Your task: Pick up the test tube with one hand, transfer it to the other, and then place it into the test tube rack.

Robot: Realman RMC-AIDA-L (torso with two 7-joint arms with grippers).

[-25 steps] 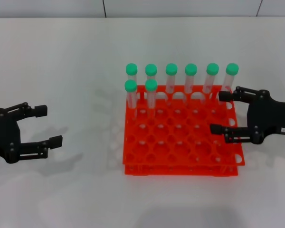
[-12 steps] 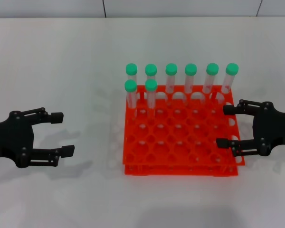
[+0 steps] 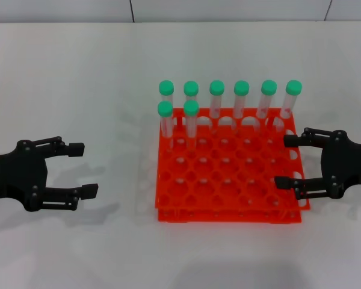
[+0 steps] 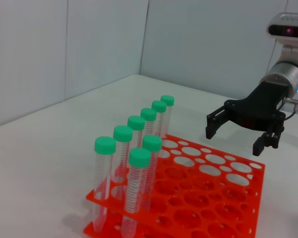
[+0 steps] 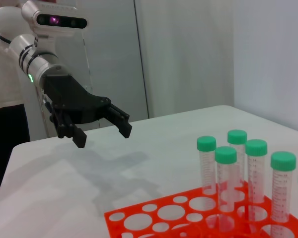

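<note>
The orange-red test tube rack (image 3: 228, 215) stands at the table's middle. Several green-capped test tubes (image 3: 217, 99) stand upright in it, filling the back row, with two more (image 3: 191, 119) at the left end of the second row. I cannot tell any one tube apart. My left gripper (image 3: 84, 169) hovers open and empty left of the rack, fingers pointing at it. At the rack's right edge, my right gripper (image 3: 284, 161), with a white label, is open and empty too. The left wrist view shows the right gripper (image 4: 234, 141) over the rack (image 4: 223, 218). The right wrist view shows the left gripper (image 5: 102, 136).
The white table (image 3: 108, 78) runs to a pale wall at the back. Most holes in the rack's front rows hold nothing. Bare tabletop lies between my left gripper and the rack.
My left gripper has moved right, toward the rack. My right gripper has drawn back a little to the right, off the rack's back corner. The tubes have not moved.
</note>
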